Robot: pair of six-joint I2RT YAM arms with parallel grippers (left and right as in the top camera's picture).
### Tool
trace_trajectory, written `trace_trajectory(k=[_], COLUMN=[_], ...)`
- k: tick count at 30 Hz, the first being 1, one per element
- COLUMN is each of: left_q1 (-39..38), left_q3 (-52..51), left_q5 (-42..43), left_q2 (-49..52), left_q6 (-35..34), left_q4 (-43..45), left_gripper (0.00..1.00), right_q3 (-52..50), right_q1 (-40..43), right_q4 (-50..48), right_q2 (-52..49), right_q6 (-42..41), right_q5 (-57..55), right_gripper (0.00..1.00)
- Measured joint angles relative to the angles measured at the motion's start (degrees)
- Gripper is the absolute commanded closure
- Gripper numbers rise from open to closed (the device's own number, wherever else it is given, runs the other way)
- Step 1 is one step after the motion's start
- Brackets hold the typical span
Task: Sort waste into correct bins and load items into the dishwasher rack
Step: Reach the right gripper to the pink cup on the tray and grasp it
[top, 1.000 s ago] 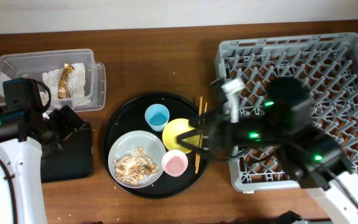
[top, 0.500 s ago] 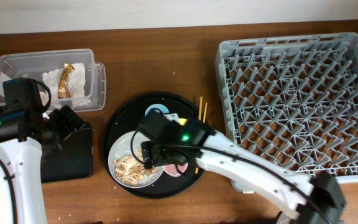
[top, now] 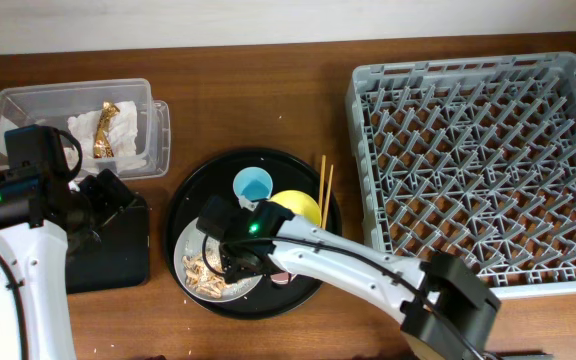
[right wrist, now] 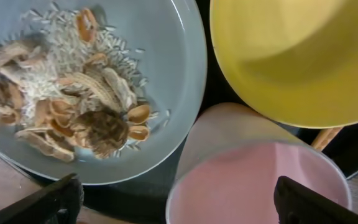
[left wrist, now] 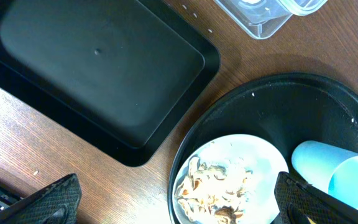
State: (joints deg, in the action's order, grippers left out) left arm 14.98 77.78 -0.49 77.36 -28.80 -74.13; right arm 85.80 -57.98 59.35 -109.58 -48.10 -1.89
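My right gripper is open, low over the round tray, its fingers either side of the pink cup's rim. In the overhead view it hangs over the grey plate. The plate holds tan food scraps. The yellow bowl and the blue cup stand beside it. The chopsticks lie at the tray's right edge. My left gripper is open and empty, above the table between the shallow black tray and the plate. The napkin and the gold wrapper lie in the clear box.
The large round black tray carries the dishes in the middle of the table. The grey dishwasher rack fills the right side. The shallow black tray lies under my left arm, below the clear box.
My right arm has swung left from the rack's edge across the round tray and dropped over the plate and pink cup. The left arm has not moved.
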Motion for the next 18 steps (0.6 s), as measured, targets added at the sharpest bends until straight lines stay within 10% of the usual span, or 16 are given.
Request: trace_trajectory(k=[9, 18], left_q1=[0.0, -0.02], left_q3=[0.0, 0.0], left_q5=[0.0, 0.0], left_q2=[0.0, 0.0], left_q6=[0.0, 0.0], left_q4=[0.0, 0.0], left_gripper=[0.01, 0.01], right_q3=[0.0, 0.0], right_q1=[-0.04, -1.49], right_q4=[-0.87, -1.66], right_q2=[-0.22, -0.22], right_q6=[0.09, -1.97], right_q5=[0.0, -2.69], right_gripper=[0.03, 0.48])
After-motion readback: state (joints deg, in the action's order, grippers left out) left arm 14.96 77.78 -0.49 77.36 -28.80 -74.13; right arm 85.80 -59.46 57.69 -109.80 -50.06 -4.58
